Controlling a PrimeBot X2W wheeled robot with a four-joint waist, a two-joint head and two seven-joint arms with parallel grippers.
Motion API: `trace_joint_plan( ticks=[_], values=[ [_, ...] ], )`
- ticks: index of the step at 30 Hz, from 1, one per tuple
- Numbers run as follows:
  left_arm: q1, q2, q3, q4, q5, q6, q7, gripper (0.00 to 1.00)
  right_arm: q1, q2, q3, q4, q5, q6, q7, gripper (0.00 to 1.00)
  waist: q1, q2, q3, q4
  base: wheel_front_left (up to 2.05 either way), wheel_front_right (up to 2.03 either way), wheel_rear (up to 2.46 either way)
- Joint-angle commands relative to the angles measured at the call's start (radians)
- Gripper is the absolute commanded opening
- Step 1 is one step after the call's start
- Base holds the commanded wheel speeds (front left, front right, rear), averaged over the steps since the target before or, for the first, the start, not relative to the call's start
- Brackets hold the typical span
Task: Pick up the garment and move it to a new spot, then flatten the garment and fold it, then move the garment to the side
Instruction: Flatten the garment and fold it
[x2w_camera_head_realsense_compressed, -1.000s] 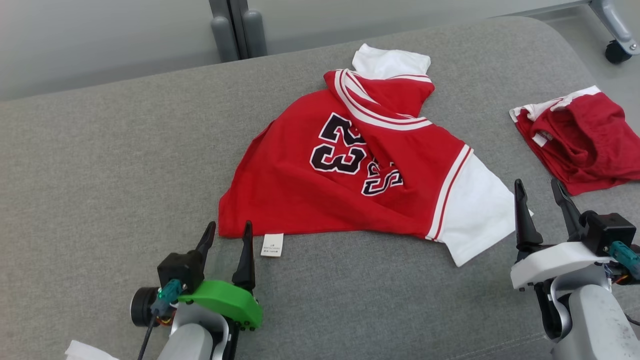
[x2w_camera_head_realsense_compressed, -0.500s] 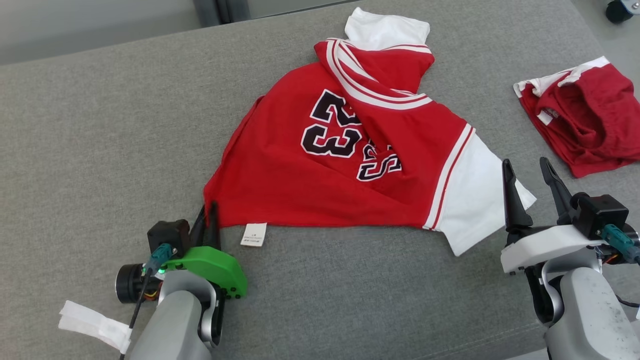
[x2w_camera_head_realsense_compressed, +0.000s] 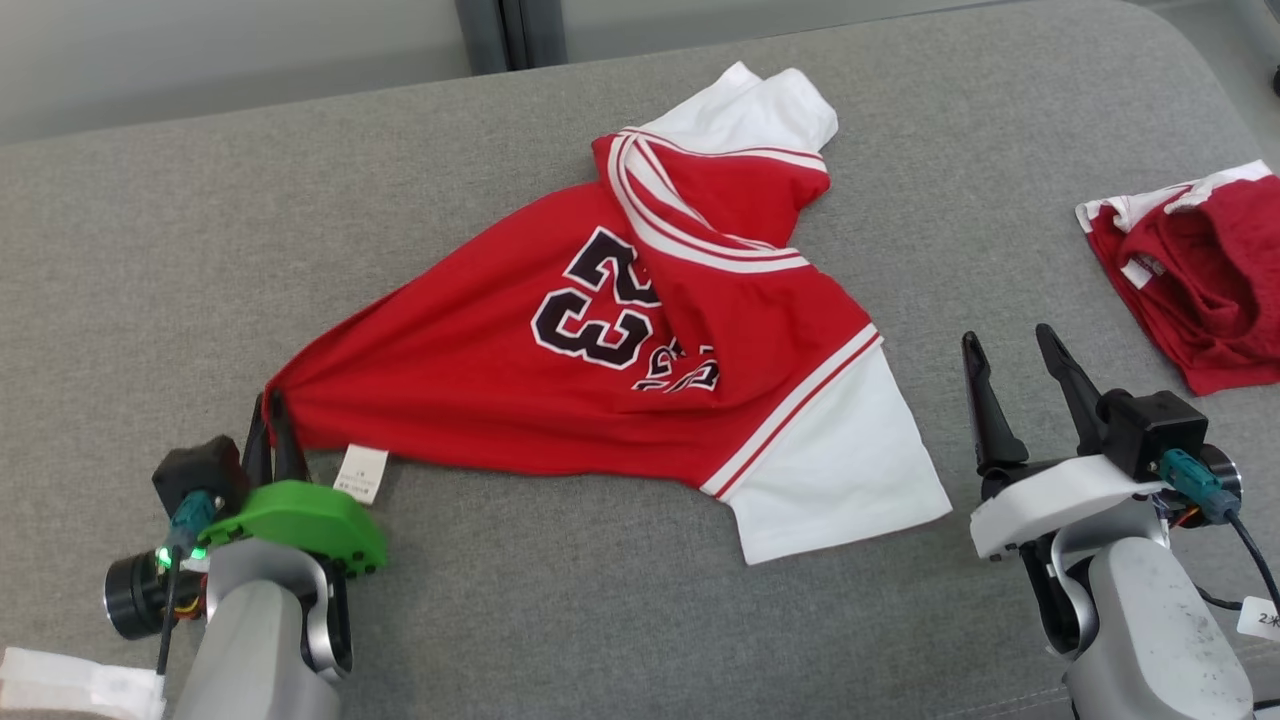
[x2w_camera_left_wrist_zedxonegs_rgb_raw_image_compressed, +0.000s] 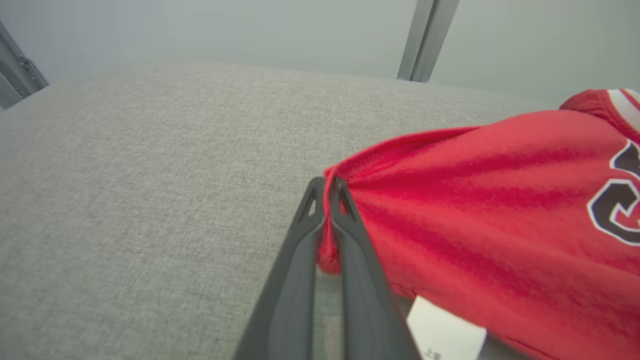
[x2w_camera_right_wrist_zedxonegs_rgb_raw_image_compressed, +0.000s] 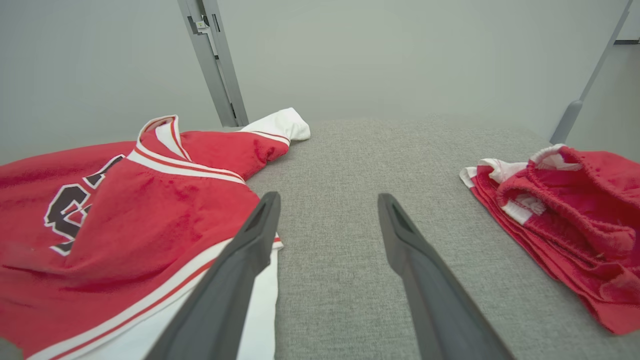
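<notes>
Nearest me on the left, my left fingers (x2w_camera_head_realsense_compressed: 283, 440) are clenched on the near-left hem corner of the jersey (x2w_camera_head_realsense_compressed: 560, 400). In the left wrist view the two dark blades (x2w_camera_left_wrist_zedxonegs_rgb_raw_image_compressed: 345, 215) meet with a small wad of red cloth pinched between them. A white care label (x2w_camera_head_realsense_compressed: 360, 472) hangs from the hem just right of the pinch. On the near right, my right fingers (x2w_camera_head_realsense_compressed: 975, 375) are spread wide and hold nothing, just right of the near white sleeve (x2w_camera_head_realsense_compressed: 840, 480).

I judge this to be the flattening step: my left fingers have pulled the hem corner out to the left. The next move calls for letting go of the corner, with the cloth left lying on the surface (x2w_camera_head_realsense_compressed: 150, 250). With one corner pulled out the upper part is still folded over, so my right fingers probably ought to take the sleeve side.

The jersey lies mid-surface, thin and soft. Long creases fan from my pinch toward the black, white-edged "23" (x2w_camera_head_realsense_compressed: 590, 310). Its upper part is folded over, with red-and-white striped trim across it. Beyond that, the far white sleeve (x2w_camera_head_realsense_compressed: 760, 110) lies crumpled. The surface is a coarse grey weave, likely grippy. At the far right sits a second red garment (x2w_camera_head_realsense_compressed: 1200, 290), heaped and well apart.
</notes>
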Motion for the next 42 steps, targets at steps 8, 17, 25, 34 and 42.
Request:
trace_joint_plan(
  ticks=[8, 17, 25, 34, 42],
  values=[
    [0.141, -0.006, 0.075, 0.037, 0.001, -0.009, 0.0, 0.0, 0.043, -0.004, 0.032, 0.026, 0.018, -0.002, -0.004, 1.0, 0.0, 0.0, -0.087, 0.037, 0.0, 0.0, 0.0],
    [0.234, -0.009, 0.051, -0.051, 0.015, -0.031, 0.0, 1.0, 0.078, -0.003, 0.054, 0.035, 0.022, -0.002, -0.004, 1.0, 0.0, 0.0, -0.138, 0.067, 0.0, 0.0, 0.0],
    [0.312, -0.01, 0.031, -0.184, 0.138, -0.038, 0.0, 1.0, 0.112, -0.004, 0.091, 0.019, -0.02, -0.002, -0.004, 1.0, 0.0, 0.0, -0.176, 0.066, 0.0, 0.0, 0.0],
    [0.384, -0.009, -0.038, -0.208, 0.113, -0.02, 0.0, 1.0, 0.149, -0.004, 0.117, 0.065, -0.057, -0.002, -0.004, 1.0, 0.0, 0.0, -0.18, 0.068, 0.0, 0.0, 0.0],
    [0.341, -0.01, -0.061, -0.196, 0.098, -0.005, 0.0, 1.0, 0.099, -0.004, 0.104, 0.184, -0.102, -0.002, -0.004, 1.0, 0.0, 0.0, -0.131, 0.084, 0.0, 0.0, 0.0]
  ],
)
